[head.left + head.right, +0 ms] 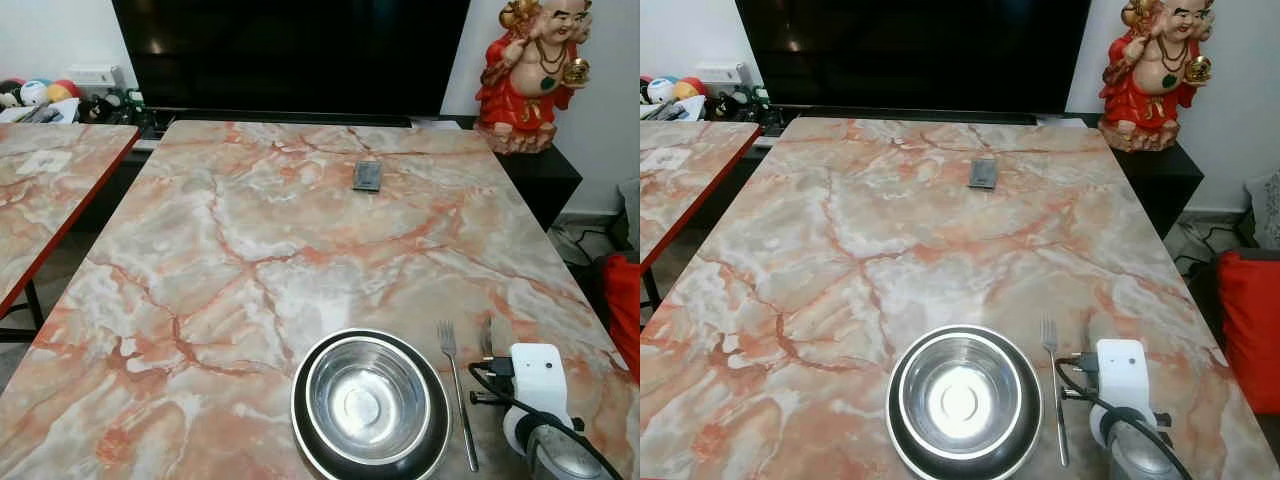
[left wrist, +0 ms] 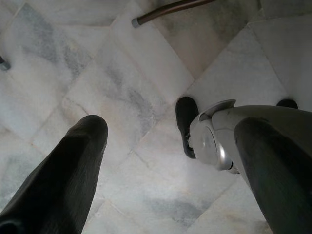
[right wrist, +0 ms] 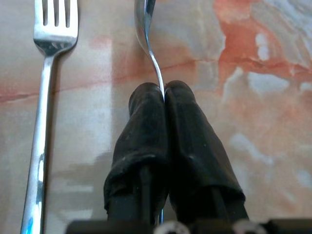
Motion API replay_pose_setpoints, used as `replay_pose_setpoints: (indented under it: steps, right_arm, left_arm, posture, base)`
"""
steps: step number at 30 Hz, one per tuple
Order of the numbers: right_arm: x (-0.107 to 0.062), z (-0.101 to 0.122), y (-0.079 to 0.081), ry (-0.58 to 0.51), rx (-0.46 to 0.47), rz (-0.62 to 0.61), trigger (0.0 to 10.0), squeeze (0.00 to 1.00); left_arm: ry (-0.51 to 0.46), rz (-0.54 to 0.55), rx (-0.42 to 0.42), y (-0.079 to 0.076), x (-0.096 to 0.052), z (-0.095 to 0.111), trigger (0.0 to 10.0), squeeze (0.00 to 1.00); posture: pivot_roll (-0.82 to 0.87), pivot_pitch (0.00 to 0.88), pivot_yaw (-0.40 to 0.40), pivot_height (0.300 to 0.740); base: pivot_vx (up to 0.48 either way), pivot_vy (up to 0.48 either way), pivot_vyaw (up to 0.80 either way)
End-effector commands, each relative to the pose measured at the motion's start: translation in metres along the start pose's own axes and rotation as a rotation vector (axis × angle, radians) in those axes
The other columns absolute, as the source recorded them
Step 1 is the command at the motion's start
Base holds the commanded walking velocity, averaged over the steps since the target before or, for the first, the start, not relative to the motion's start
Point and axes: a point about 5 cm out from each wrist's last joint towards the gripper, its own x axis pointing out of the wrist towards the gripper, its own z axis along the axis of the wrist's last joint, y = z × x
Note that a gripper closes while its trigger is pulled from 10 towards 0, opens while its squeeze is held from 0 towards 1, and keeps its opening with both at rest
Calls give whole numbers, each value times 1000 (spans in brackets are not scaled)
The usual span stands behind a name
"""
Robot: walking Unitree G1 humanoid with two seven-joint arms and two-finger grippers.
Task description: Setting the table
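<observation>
Right gripper (image 3: 163, 92) pinching spoon (image 3: 146, 29) by its thin handle, fork (image 3: 46, 97) just beside. Likely light, rigid, slippery steel; mid-handle grip advisable. Left gripper (image 2: 170, 161) spread, idle.

The right arm (image 1: 545, 420) reaches forward low at the near right, its white wrist housing with a black cable looped over it. The right gripper (image 3: 164, 92) points ahead, its two black fingers (image 3: 187, 126) pressed tight together, pinching a thin spoon (image 3: 146, 34) handle between the tips. The left arm hangs down at the robot's side. The left gripper (image 2: 170, 146) points at the floor with its fingers (image 2: 73, 170) spread wide apart, holding nothing. Beyond them the robot's silver leg (image 2: 219, 141) and a black foot (image 2: 186, 117) show.
</observation>
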Motion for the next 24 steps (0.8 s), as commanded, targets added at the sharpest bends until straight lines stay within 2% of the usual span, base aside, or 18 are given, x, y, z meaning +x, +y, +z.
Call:
replay_pose_setpoints:
  steps: [1, 14, 24]
  right_arm:
    - [-7, 4, -2, -20, 7, -12, 10000, 0]
    - [-9, 4, 2, -21, 0, 11, 10000, 0]
    - [-3, -1, 7, -3, 11, 54, 10000, 0]
  left_arm:
    - [32, 1, 20, 3, -3, -8, 10000, 0]
    - [32, 3, 17, 3, -3, -8, 10000, 0]
    - [32, 6, 16, 3, -3, -8, 10000, 0]
  posture:
    - [-50, 100, -33, 740]
    - [-49, 108, -38, 740]
    - [-43, 114, -39, 740]
  base:
    - [0, 0, 0]
    - [0, 0, 0]
    - [0, 0, 0]
